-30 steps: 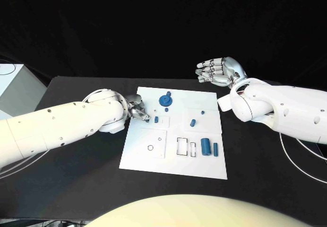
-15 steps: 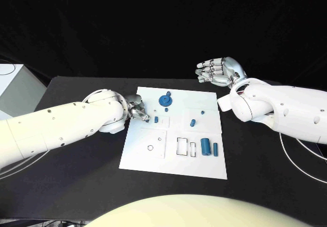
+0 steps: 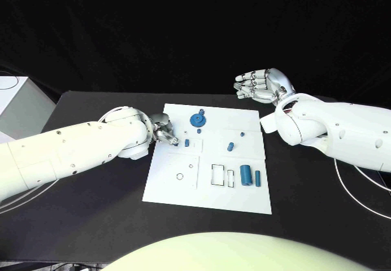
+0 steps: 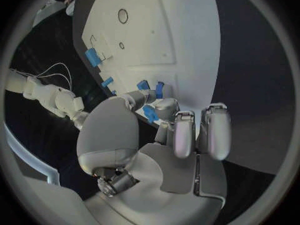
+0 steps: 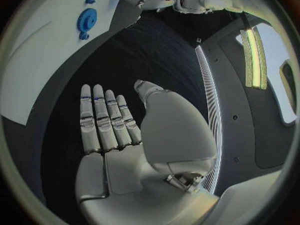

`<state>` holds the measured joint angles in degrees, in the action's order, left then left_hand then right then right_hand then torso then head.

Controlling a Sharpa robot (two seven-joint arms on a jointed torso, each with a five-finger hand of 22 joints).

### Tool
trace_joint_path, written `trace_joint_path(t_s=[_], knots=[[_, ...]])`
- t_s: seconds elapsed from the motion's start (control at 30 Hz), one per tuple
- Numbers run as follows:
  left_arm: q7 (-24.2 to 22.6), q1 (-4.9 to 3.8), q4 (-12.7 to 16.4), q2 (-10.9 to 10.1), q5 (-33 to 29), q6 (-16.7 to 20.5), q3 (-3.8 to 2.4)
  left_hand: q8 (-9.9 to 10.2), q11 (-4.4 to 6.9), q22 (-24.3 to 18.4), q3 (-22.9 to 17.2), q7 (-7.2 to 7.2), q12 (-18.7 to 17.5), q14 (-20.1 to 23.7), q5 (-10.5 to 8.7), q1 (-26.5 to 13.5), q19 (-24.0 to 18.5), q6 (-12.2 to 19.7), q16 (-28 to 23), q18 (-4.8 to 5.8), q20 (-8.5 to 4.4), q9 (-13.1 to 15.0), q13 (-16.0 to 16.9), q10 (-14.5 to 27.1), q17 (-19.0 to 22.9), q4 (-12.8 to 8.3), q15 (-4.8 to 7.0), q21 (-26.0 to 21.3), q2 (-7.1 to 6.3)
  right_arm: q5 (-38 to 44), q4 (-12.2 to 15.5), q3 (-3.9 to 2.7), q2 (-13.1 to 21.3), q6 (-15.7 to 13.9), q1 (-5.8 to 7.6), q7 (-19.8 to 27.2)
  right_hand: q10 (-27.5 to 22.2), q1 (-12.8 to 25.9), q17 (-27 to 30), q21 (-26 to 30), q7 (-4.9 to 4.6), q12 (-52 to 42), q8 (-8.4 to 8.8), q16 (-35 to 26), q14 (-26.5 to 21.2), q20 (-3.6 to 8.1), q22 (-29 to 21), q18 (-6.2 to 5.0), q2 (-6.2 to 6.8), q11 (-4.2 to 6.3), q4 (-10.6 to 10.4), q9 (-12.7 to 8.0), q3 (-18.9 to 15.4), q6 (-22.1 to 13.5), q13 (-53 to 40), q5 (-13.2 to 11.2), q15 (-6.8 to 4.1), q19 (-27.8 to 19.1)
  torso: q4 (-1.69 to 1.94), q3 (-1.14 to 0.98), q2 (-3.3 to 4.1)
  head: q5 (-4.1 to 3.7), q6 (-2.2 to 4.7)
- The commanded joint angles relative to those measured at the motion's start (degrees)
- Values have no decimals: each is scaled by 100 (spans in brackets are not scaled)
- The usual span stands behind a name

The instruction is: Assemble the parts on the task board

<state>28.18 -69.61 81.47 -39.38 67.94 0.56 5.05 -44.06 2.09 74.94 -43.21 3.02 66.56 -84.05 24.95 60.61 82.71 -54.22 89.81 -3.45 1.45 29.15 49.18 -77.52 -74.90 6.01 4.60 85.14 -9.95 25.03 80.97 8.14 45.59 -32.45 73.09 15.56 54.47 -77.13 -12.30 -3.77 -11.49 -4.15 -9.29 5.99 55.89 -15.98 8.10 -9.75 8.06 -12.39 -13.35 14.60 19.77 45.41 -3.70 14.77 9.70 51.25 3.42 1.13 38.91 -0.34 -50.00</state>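
Note:
The white task board (image 3: pixel 244 195) lies mid-table. On it are a blue gear (image 3: pixel 198 119), a small blue block (image 3: pixel 186 143), a short peg (image 3: pixel 230 147) and two blue cylinders (image 3: pixel 246 172) by a rectangular slot. My left hand (image 3: pixel 163 132) sits at the board's left edge and pinches a small blue part (image 3: pixel 177 143) between thumb and a finger; in the left wrist view this part (image 4: pixel 150 114) lies between those fingertips (image 4: pixel 167 106). My right hand (image 3: pixel 261 84) hangs above the table beyond the board's far right corner, fingers (image 5: pixel 103 117) straight and holding nothing.
A white box (image 3: pixel 16 104) stands at the table's far left. Pale cables (image 3: pixel 359 192) trail over the table under my right arm. The right wrist view shows the board (image 5: pixel 37 50) with the gear (image 5: pixel 87 19) well beyond that hand.

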Motion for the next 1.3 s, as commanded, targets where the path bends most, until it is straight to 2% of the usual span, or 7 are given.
trace_joint_path(t_s=[0.03, 0.2, 0.8, 1.07, 1.1, 1.3], knots=[[-1, 30, 6, 7, -4, -244, 19, -35, 14, 454, -795, -105, 18, -595, 39, 19, 34, -60, 19, 94, 5, 12, -5, -36, -1510, -815, 44, 30, 69, 19, 1, -1, -2, 95, -4, 44, 38, 40, 5, 5, -425, 13, 20, -15, 20, 5, -5, -72, 3, 8, -9, -5, -22, 41, 6, 34, 1, -42, 1, 0, 1, -3, 0], [10, 30, 0, 8, 8, -268, 19, -35, 14, 454, -795, -105, 18, -595, 39, 19, 34, -60, 19, 94, 5, 12, -5, -36, -1510, -815, 44, 30, 69, 19, -1, -1, -4, 96, -5, 43, 38, 40, 5, 5, -425, 13, 20, -15, 20, 5, -5, -72, 3, 8, -9, -5, -22, 41, 6, 34, 1, -42, 0, 1, 0, -2, 0], [30, 30, -19, 63, -163, -320, 19, -38, 7, 390, -744, -99, 41, -595, 10, -31, -10, -62, 19, 79, 4, -1, 49, -54, -1510, -806, 41, 0, 49, 19, 3, -1, -1, 100, -8, 30, 49, 50, 19, 4, -425, 26, 27, -27, 28, 5, -26, -72, -3, 9, -9, -9, -22, 49, 6, 40, 1, -40, -5, -15, 7, -25, 0], [35, 30, -69, 96, -286, -307, 20, -59, 23, 351, -239, -135, 25, -595, -23, -328, -37, -54, 19, 71, 7, -54, 82, -56, -1510, -530, 44, -33, -5, 19, 12, -1, 7, 103, -8, 15, 51, 53, 22, 3, -425, 28, 28, -29, 29, 4, -30, -72, -5, 9, -10, -9, -22, 51, 6, 41, 1, -40, -3, -13, 5, -35, 0], [35, 30, -76, 100, -292, -302, 20, -59, 30, 342, -74, -146, 24, -595, -29, -390, -42, -61, 19, 69, 1, -76, 96, -54, -1510, -430, 51, -42, -6, 19, 13, -1, 8, 103, -8, 14, 51, 53, 22, 3, -425, 28, 28, -29, 29, 4, -30, -72, -5, 9, -10, -9, -22, 51, 6, 41, 1, -40, -4, -15, 5, -37, 0], [39, 30, -112, 118, -313, -297, 20, -47, 40, 330, 371, -161, 11, -595, -51, -473, -44, -91, 19, 67, -13, -141, 115, -40, -1510, -196, 62, -57, -14, 18, 17, -1, 11, 105, -8, 12, 52, 55, 23, 3, -425, 29, 29, -31, 30, 4, -32, -72, -6, 9, -11, -10, -23, 51, 6, 41, 2, -40, -2, -6, 3, -45, 0]])
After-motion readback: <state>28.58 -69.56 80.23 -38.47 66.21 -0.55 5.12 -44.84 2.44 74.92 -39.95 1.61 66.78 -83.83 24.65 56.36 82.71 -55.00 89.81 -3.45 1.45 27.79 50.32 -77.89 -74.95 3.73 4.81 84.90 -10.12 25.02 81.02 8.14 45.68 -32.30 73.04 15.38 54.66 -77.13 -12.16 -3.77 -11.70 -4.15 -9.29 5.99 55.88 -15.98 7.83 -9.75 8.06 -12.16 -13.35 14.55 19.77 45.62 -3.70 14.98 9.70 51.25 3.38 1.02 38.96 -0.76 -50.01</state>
